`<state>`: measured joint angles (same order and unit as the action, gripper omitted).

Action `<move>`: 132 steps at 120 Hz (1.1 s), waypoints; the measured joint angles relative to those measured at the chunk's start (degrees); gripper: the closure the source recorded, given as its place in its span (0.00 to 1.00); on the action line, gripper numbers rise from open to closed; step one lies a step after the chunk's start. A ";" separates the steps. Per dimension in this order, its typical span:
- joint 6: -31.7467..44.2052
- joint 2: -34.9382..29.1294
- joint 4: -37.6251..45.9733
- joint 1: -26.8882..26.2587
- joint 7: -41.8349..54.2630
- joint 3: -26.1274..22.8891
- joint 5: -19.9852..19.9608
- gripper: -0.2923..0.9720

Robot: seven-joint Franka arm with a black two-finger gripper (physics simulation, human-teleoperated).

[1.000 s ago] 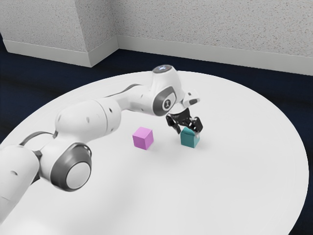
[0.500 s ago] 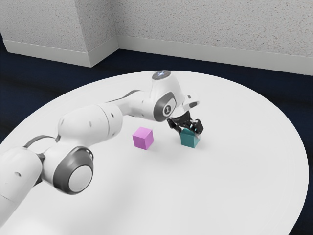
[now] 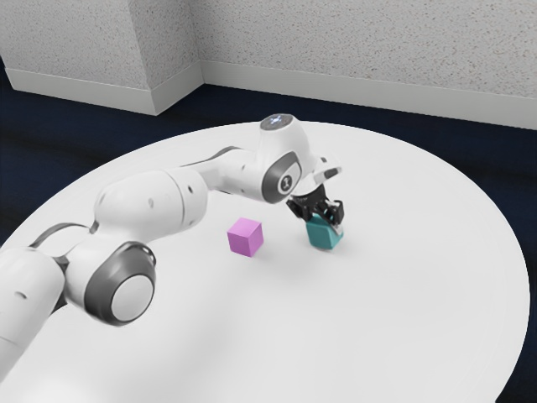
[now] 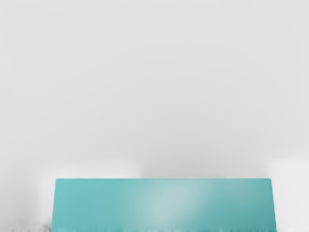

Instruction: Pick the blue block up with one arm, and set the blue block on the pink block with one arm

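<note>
The blue block (image 3: pixel 325 234), teal in colour, rests on the white round table (image 3: pixel 403 285) a little to the exterior view's right of the pink block (image 3: pixel 246 236). My gripper (image 3: pixel 321 218) comes down on the blue block's top, with a finger against each of two opposite sides, shut on it. The block looks slightly tilted and sits at or just above the table surface. In the wrist view the blue block (image 4: pixel 163 203) spans the space just under my hand, with bare table beyond it. The pink block stands alone, about one block's width from the blue one.
The table's edge (image 3: pixel 503 252) curves around at the exterior view's right, with dark floor (image 3: pixel 101 126) and a pale wall (image 3: pixel 336 42) beyond. My own arm's links (image 3: pixel 151 210) stretch across the table's left half.
My fingers, open around the blue block a second ago, have shut on its sides. The block has shifted up a touch and tilted. The pink block has not moved.
</note>
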<state>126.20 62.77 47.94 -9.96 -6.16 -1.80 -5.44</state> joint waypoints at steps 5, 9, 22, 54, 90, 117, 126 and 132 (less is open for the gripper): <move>-0.20 -1.93 2.24 -0.02 -0.22 0.00 0.10 0.57; -0.65 -3.50 3.66 -0.08 -0.38 0.00 0.21 0.57; -3.25 -11.36 10.38 -0.58 -1.20 0.07 1.76 0.57; -7.61 -23.76 24.92 0.22 -2.58 0.74 2.67 0.58; -9.26 -25.08 26.14 6.83 -2.99 0.81 3.27 0.59; -10.07 -24.96 26.51 7.45 -1.16 1.74 4.74 0.61; -10.20 -24.98 26.52 7.59 -0.21 1.76 5.62 0.61; -10.27 -25.00 26.52 7.91 0.38 1.80 6.33 0.61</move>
<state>115.93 37.77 74.46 -2.05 -5.78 0.01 0.88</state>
